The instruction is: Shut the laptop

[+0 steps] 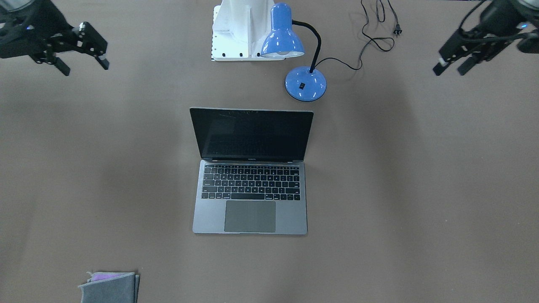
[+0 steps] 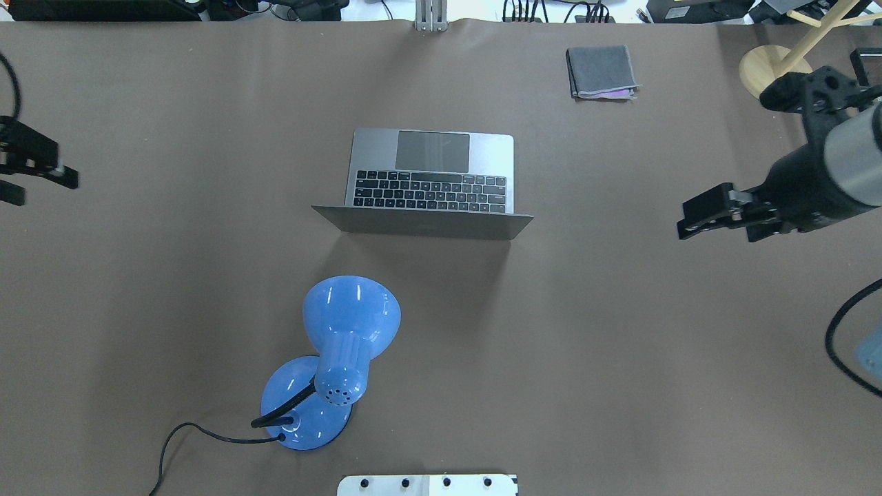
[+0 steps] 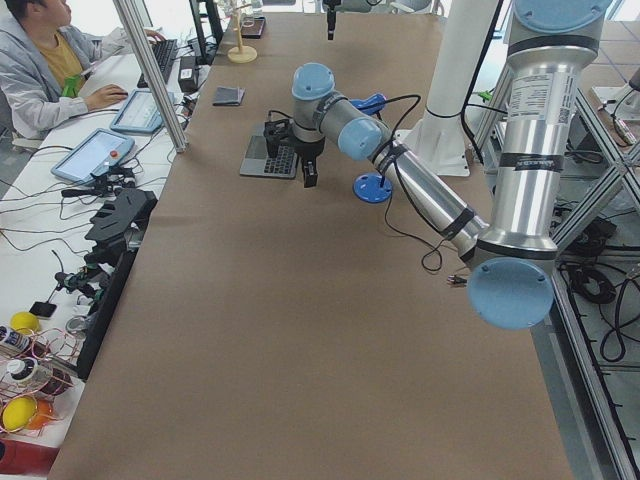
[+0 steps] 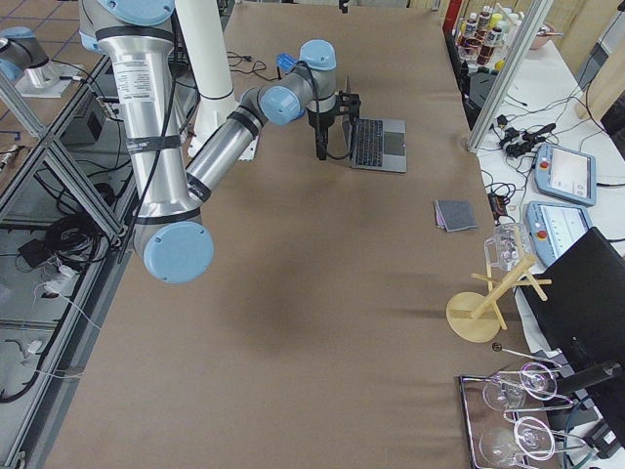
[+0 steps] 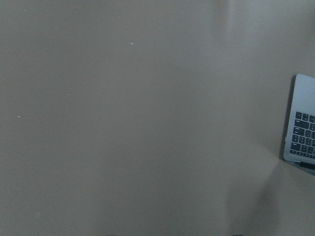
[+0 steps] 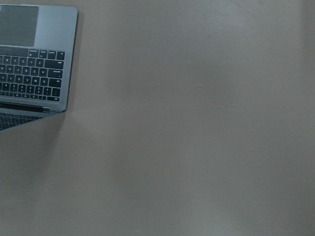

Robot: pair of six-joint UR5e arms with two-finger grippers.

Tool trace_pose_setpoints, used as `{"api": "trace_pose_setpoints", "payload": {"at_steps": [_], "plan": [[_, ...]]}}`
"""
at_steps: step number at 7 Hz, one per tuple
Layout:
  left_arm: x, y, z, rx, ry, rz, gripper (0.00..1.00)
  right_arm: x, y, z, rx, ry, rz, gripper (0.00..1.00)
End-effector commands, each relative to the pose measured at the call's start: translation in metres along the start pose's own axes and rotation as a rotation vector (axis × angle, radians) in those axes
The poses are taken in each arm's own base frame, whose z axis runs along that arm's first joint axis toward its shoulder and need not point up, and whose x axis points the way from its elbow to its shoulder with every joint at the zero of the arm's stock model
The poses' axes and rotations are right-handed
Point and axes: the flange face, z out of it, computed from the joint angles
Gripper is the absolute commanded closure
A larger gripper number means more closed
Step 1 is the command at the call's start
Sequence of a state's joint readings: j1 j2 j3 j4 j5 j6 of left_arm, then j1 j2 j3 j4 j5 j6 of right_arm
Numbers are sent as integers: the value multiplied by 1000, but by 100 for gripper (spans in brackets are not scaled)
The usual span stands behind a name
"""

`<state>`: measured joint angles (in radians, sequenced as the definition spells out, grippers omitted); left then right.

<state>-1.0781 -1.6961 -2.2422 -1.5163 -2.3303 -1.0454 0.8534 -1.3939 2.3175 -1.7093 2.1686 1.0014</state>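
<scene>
The laptop (image 1: 250, 189) lies open in the middle of the table, with its dark screen upright and facing away from the robot. It also shows in the overhead view (image 2: 434, 179), with the back of the lid toward the robot. My left gripper (image 1: 449, 70) hovers open and empty far to the laptop's side, at the left edge of the overhead view (image 2: 41, 187). My right gripper (image 1: 84, 67) hovers open and empty on the other side (image 2: 716, 231). The left wrist view catches a corner of the laptop (image 5: 301, 123); the right wrist view shows its keyboard end (image 6: 34, 64).
A blue desk lamp (image 1: 294, 46) stands between the laptop and the robot base (image 1: 236, 33), with its black cord (image 1: 379, 38) trailing toward the left arm's side. A grey felt pouch (image 2: 601, 71) lies at the far edge. A wooden stand (image 2: 772, 65) is at the far right.
</scene>
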Motion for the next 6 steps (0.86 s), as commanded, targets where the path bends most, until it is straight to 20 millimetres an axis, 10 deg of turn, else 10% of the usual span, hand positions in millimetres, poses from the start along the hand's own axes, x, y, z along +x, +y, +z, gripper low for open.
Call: {"api": "trace_pose_setpoints", "payload": {"at_steps": [1,3,5,6], "plan": [[89,47,54,-20,-2,-24,35,-85,41,34,6,-36,56,18],[137,69,103,11,-37,11,49,-113,56,58,13,-17,36,58],[179,76,137,-29,-40,-24,100,-129,46,74,9,-8,38,100],[198,75,152,-39,-44,-18,100,-130,41,83,8,2,40,100]]}}
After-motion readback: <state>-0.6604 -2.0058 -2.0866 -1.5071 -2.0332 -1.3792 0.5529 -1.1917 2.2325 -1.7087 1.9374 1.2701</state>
